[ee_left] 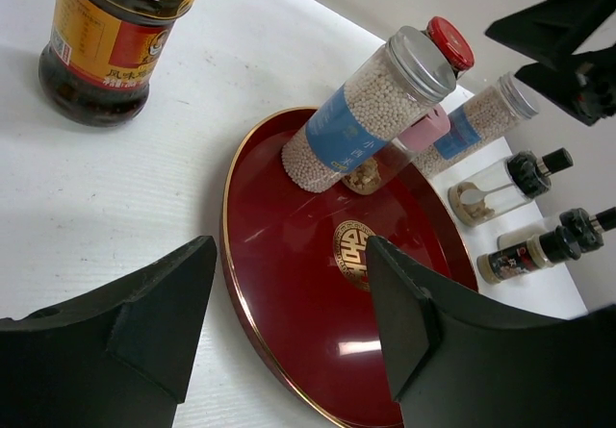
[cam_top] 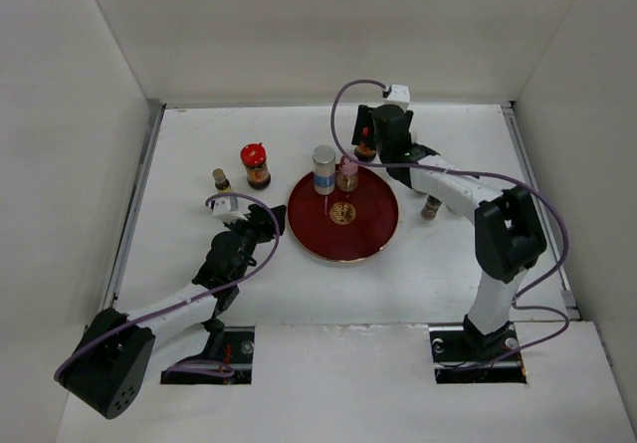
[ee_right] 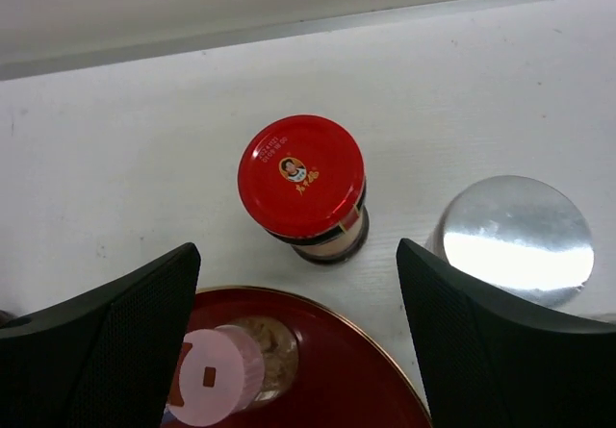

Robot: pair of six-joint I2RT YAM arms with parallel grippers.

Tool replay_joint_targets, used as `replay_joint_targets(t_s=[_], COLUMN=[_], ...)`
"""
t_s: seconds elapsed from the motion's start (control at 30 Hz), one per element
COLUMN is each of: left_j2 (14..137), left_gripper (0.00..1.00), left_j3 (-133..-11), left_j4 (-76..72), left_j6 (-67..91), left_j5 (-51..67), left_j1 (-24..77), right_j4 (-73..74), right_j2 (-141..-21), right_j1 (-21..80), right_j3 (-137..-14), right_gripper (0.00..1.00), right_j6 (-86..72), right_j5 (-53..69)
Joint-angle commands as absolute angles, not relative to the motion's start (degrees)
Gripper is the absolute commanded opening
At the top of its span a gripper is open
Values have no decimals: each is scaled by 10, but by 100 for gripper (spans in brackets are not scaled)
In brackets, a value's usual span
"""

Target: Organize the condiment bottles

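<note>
Handling of the red-lidded jar (ee_right: 301,173) was judged from its build. The body appeared to be glass, so it was taken to be stiff, breakable and fairly heavy for its size. The lid was smooth and probably slippery. A hold across the round body just below the lid was judged safest, with the fingers on opposite sides. A hold on the lid alone was judged likely to slip.

The jar was found standing upright on the table (cam_top: 448,264), just beyond the far rim of the plate (cam_top: 368,234) and clear of it. Its long axis was vertical and its lid pointed up. A silver-capped bottle (ee_right: 510,240) stood just beside it, so little room was left for a finger on that side. A pink-capped bottle (ee_right: 217,375) stood upright on the plate, near the jar.

The right gripper (ee_right: 298,255) was seen above the jar with its fingers spread wide. Nothing was held, and neither finger touched the jar.

The left gripper (ee_left: 289,255) was seen at the near-left rim of the plate. Its fingers were parted and nothing lay between them.
</note>
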State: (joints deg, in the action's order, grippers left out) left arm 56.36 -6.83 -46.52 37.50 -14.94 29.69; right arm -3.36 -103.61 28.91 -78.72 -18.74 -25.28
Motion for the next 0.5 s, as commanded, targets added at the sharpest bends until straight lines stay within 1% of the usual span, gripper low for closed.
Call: replay_joint_targets(t_s=[0.0,0.17,0.47], left_j2=[559,559,555], left_gripper=[62,62,62], left_j3=[-88,-87,-85], left_j4=[-490,-487,-487], left_j6=[373,374,374], left_j5=[-146,-144,-142], left_j1=[299,290,283], right_j4=[-32,-31,-35], right_j2=[-1061,-1092,-1155], right_j1=[288,283,273], right_j3=[-835,-864,-913], right_gripper=[88,91,91], right_j6=[-171,-160,-143], right_j5=[-236,-242,-239])
